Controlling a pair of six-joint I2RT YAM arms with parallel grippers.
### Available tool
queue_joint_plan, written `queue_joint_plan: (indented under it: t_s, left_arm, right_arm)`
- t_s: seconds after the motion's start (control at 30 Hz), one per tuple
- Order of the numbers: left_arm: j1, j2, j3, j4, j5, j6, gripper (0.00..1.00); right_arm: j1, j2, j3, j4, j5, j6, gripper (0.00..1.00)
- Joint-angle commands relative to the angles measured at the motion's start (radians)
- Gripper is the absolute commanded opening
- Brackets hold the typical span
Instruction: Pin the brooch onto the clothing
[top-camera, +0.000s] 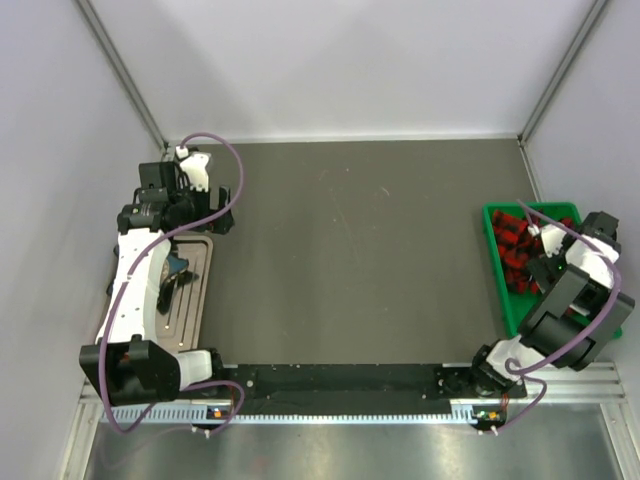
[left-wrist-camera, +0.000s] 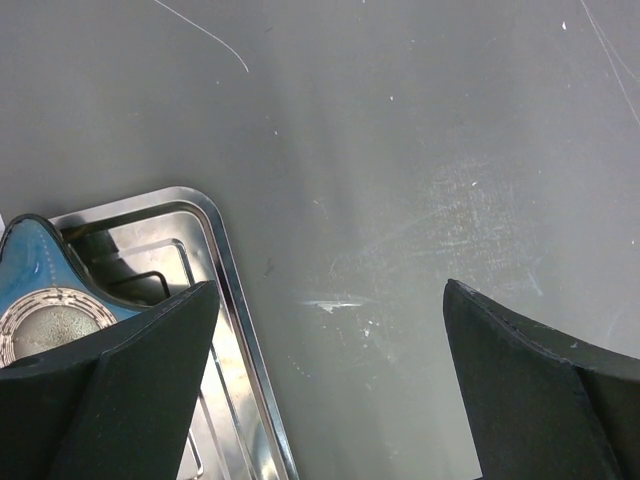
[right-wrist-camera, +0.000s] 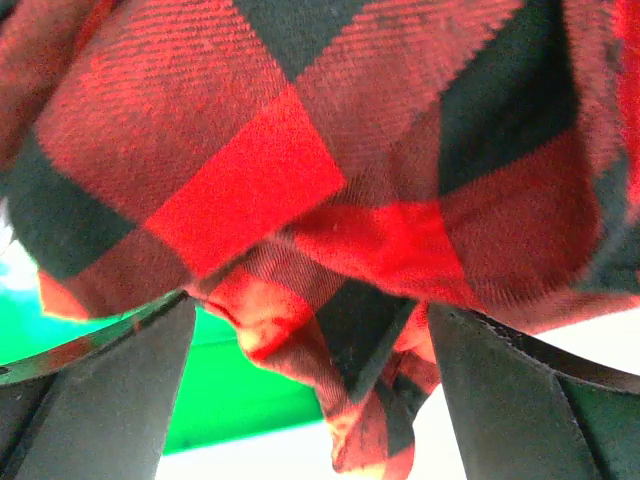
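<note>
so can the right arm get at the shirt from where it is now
Probably yes. The right gripper is open and close up against the shirt, which is bunched in the green bin. A fold of cloth appears to lie between its fingers, and nothing else is in the way.

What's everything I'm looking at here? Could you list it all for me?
Shirt: one, red-and-black plaid, bunched in the bin.
Bin: one, green, at the table's right edge.
Tray: one, shiny metal, at the table's left edge.
Blue object: one, dark blue, in the tray, with a round metallic disc on it.
Table: one, dark grey.
Left arm: one, white and black, jaws open beside the tray's corner.
Right arm: one, white and black, jaws open over the shirt.
</note>
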Motion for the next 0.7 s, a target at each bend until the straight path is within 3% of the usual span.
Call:
queue_joint_plan:
  t_s: [0.0,0.07,0.1,0.17,0.2,0.23,0.37,0.43,0.57,0.67]
  left_arm:
    - [-0.004,-0.031,0.006,0.069,0.019,-0.023,0.99]
    - [-0.002,-0.030,-0.004,0.081,0.012,-0.032,0.98]
    - [-0.004,-0.030,-0.004,0.086,0.012,-0.034,0.98]
    - [-0.004,-0.030,-0.002,0.095,0.019,-0.043,0.98]
    - [-0.004,-0.030,0.001,0.099,0.016,-0.046,0.98]
    - [-0.002,-0.030,0.003,0.107,0.016,-0.061,0.98]
    - [-0.002,-0.050,0.000,0.154,-0.004,-0.120,0.93]
    - [-0.004,-0.060,-0.016,0.184,-0.025,-0.155,0.89]
    - [-0.004,-0.082,-0.048,0.245,-0.017,-0.173,0.85]
    - [-0.004,-0.059,-0.033,0.228,0.013,-0.204,0.85]
  right_arm:
    - [-0.014,0.062,-0.034,0.112,0.052,-0.016,0.94]
    - [-0.014,0.071,-0.028,0.112,0.061,-0.011,0.76]
    - [-0.015,0.057,-0.025,0.107,0.064,-0.008,0.59]
    - [-0.017,0.018,-0.019,0.098,0.058,-0.014,0.42]
    - [-0.015,-0.008,-0.006,0.077,0.038,-0.017,0.14]
    - [-0.015,-0.074,0.006,0.060,0.026,-0.017,0.00]
    - [-0.017,-0.217,0.157,-0.072,-0.100,0.029,0.00]
    - [-0.014,-0.251,0.320,-0.173,-0.213,0.088,0.00]
    - [0.023,-0.230,0.647,-0.319,-0.382,0.231,0.00]
    - [0.141,-0.193,0.886,-0.385,-0.445,0.349,0.00]
